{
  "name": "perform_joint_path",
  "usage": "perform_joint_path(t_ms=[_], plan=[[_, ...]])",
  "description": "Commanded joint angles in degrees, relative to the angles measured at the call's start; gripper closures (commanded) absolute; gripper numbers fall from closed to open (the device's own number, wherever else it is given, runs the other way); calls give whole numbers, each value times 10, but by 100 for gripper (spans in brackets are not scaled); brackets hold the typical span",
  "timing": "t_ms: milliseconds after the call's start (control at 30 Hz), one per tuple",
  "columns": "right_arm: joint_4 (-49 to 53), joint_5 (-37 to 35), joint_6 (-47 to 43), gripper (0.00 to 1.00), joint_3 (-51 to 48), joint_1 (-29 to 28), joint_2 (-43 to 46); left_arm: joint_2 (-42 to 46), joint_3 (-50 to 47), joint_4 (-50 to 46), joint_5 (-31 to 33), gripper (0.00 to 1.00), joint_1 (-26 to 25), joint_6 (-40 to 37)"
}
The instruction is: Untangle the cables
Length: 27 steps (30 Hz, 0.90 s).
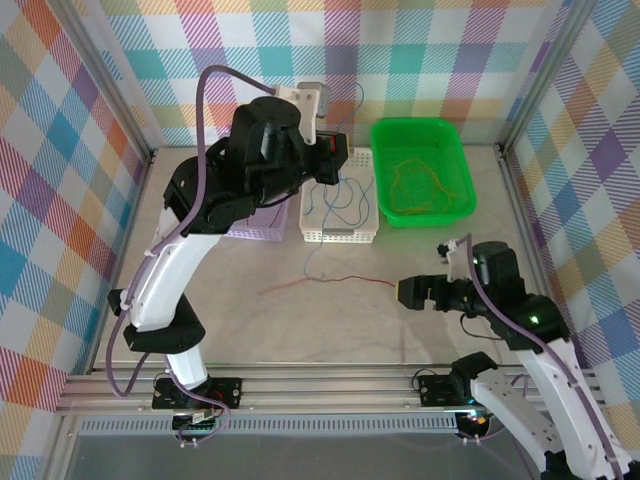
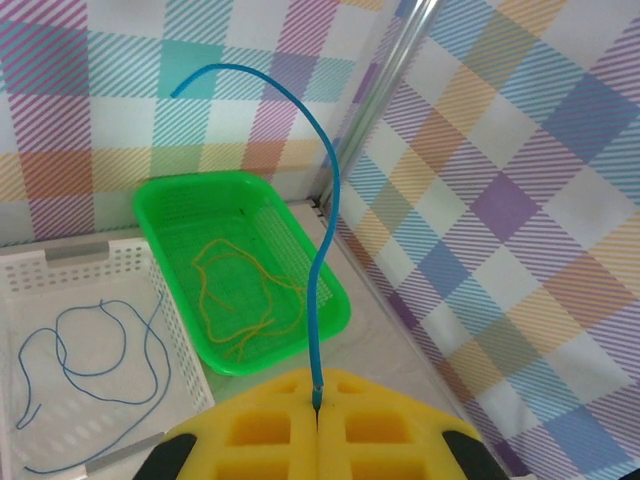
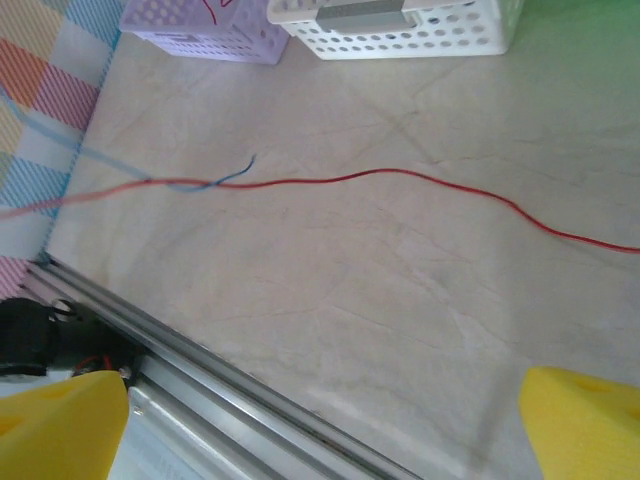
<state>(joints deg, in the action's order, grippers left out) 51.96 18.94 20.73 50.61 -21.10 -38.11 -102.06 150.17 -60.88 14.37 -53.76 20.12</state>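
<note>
The left gripper [image 2: 318, 388] is pinched shut on a blue wire [image 2: 322, 250]. The wire stands up from between the yellow fingers [image 2: 260, 430] and arcs over to the left, its free end in the air. The left arm [image 1: 175, 270] reaches up and forward from its base with the elbow high and the wrist nearly level, so its jaws point right, high above the far end of the white basket [image 1: 340, 237]. Blue loops [image 2: 100, 350] lie in that basket; whether they belong to the held wire I cannot tell. Just right of it sits the green basket [image 1: 380, 150], with an orange wire [image 1: 420, 180] coiled inside. A purple basket [image 1: 262, 233] sits on the white basket's left. The right gripper [image 3: 325, 415] is spread wide and holds nothing. The right arm [image 1: 520, 320] is folded low near its base, and its jaws point left above the table [image 1: 300, 330]. In front of them a red wire [image 3: 400, 175] lies stretched across the table. A blue end [image 3: 235, 172] crosses the red wire towards its left part.
</note>
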Motion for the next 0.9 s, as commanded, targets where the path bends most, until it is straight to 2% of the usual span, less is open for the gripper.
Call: perform_joint_path(t_ms=[0,67,167,267,400,567,867], plan=[[-105,49,86,0,-67,-3,-20,-10,9,25,-6,100,14,-5],[-181,45,128,0,-115,-4,-32,-11,10,36,-14,100,18,-7],[-264,40,158,0,-134,-10,-82,-10,11,59,-41,100,20,-1],[-331,20,158,0,-132,-25,-130,-4,11,87,-86,100,19,15],[-444,-9,159,0,-143,-41,-203,-3,11,103,-111,100,19,37],[-573,-42,108,0,-161,-66,-282,-4,11,106,-129,100,19,50],[-677,-125,19,0,-196,-127,-363,6,10,115,-125,100,19,51]])
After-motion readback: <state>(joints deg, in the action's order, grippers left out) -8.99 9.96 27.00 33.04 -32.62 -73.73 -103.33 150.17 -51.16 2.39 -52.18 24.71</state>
